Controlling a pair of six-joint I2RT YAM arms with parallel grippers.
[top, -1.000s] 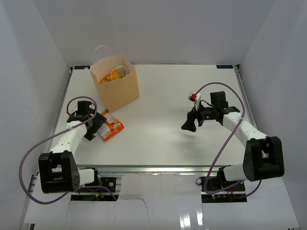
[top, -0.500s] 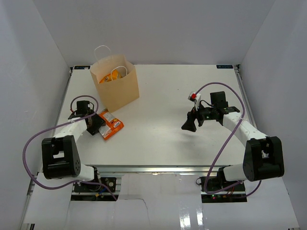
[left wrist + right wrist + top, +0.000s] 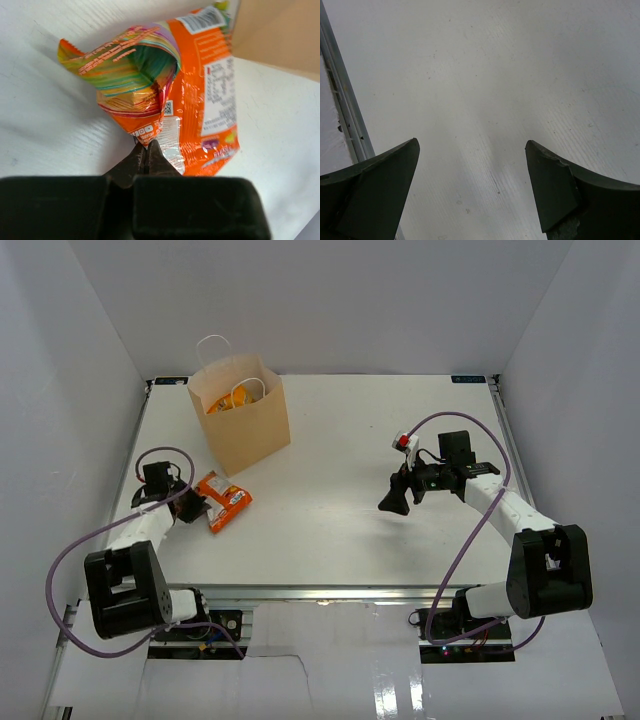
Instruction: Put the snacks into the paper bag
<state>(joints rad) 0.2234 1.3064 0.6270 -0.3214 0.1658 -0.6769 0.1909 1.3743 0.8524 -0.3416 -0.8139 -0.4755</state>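
An orange snack packet (image 3: 225, 502) lies crumpled on the table in front of the paper bag (image 3: 245, 425). In the left wrist view the packet (image 3: 200, 100) is folded up on its left side, and the bag's tan wall (image 3: 270, 35) fills the top right corner. My left gripper (image 3: 190, 508) is low at the packet's left edge. Its jaws are pressed together (image 3: 146, 147) on the packet's near corner. Orange and yellow snacks (image 3: 235, 398) show inside the bag's open top. My right gripper (image 3: 393, 502) hangs open over bare table (image 3: 472, 145), holding nothing.
The bag stands at the back left with white loop handles (image 3: 212, 342). White walls close in the table on three sides. A metal rail (image 3: 340, 100) runs along the table edge in the right wrist view. Purple cables loop from both arms.
My left gripper dropped to the table, drew back to the left and shut on the packet's corner. The packet shifted slightly left and crumpled. The right arm has not moved.
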